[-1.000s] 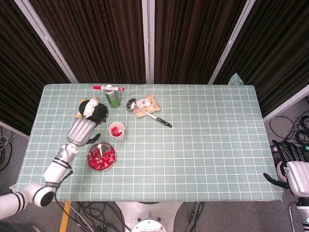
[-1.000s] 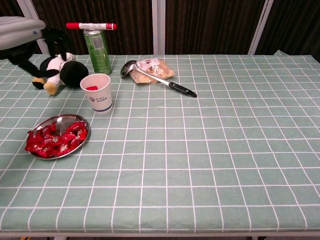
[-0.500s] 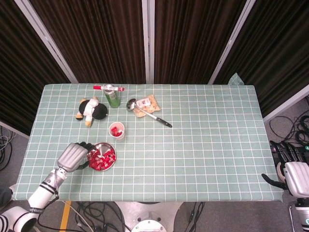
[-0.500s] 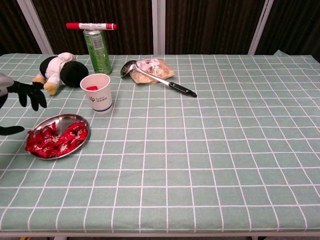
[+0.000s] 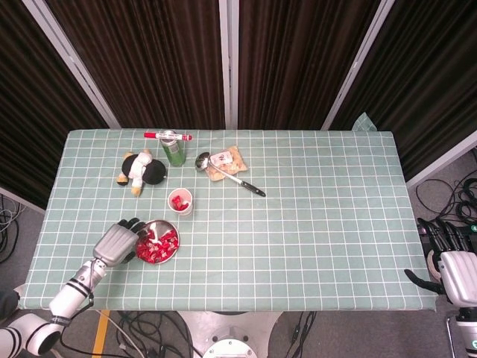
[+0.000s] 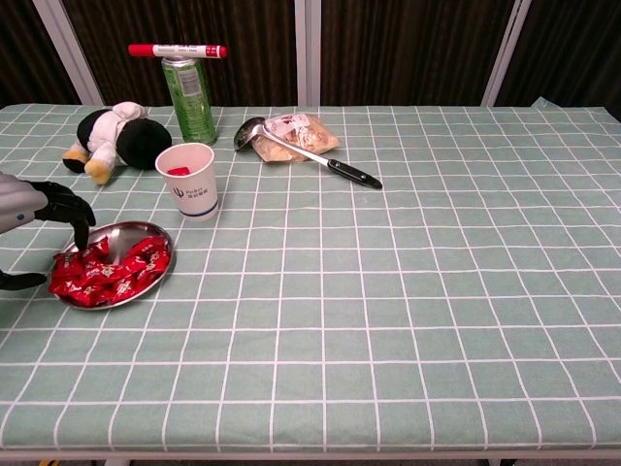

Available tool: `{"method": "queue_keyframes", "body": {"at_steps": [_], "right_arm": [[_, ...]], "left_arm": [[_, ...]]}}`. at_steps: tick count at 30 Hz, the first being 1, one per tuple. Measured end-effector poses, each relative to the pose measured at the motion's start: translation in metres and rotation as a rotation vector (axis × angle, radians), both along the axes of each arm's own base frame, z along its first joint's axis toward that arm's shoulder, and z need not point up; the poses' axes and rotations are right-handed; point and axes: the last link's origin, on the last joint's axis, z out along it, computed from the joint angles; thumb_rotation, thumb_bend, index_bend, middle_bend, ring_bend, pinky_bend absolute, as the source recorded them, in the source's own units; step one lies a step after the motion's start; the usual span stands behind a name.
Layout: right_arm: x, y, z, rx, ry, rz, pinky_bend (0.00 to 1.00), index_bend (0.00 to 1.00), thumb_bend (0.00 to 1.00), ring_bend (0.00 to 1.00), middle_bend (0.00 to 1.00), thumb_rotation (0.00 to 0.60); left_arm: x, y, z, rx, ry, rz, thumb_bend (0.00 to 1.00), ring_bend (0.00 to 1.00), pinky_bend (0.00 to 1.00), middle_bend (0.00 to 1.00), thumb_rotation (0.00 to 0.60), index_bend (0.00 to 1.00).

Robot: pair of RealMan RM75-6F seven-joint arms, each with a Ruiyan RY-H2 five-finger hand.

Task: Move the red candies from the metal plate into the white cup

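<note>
A round metal plate (image 5: 166, 254) (image 6: 158, 273) near the table's left front holds a pile of red candies (image 5: 156, 245) (image 6: 107, 269). Just behind it stands the white cup (image 5: 180, 201) (image 6: 191, 181) with red candy inside. My left hand (image 5: 118, 241) (image 6: 44, 216) hovers at the plate's left rim, fingers spread and dipping toward the candies, with nothing visibly held. My right hand (image 5: 451, 270) hangs off the table's right front corner; whether its fingers hold anything is unclear.
At the back left lie a plush penguin (image 5: 141, 168) (image 6: 112, 137) and a green can (image 5: 174, 150) (image 6: 189, 99) with a red marker (image 5: 167, 136) (image 6: 177, 49) on top. A ladle (image 5: 227, 174) (image 6: 309, 156) rests across a snack packet (image 5: 226, 159) (image 6: 303, 131).
My left hand came down from beside the plush toy to the plate's left rim, and its fingers now reach over the candies. The right hand stayed put.
</note>
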Motion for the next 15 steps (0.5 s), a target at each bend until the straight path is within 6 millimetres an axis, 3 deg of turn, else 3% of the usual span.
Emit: {"method": "queue_keyframes", "body": {"at_steps": [15], "right_arm": [[0.0036, -0.0024, -0.0023, 0.002, 0.008, -0.001, 0.00, 0.00, 0.07, 0.00, 0.13, 0.600]], "left_arm": [[-0.0029, 0.0093, -0.0086, -0.017, 0.031, -0.011, 0.31, 0.19, 0.32, 0.32, 0.600, 0.50]]}}
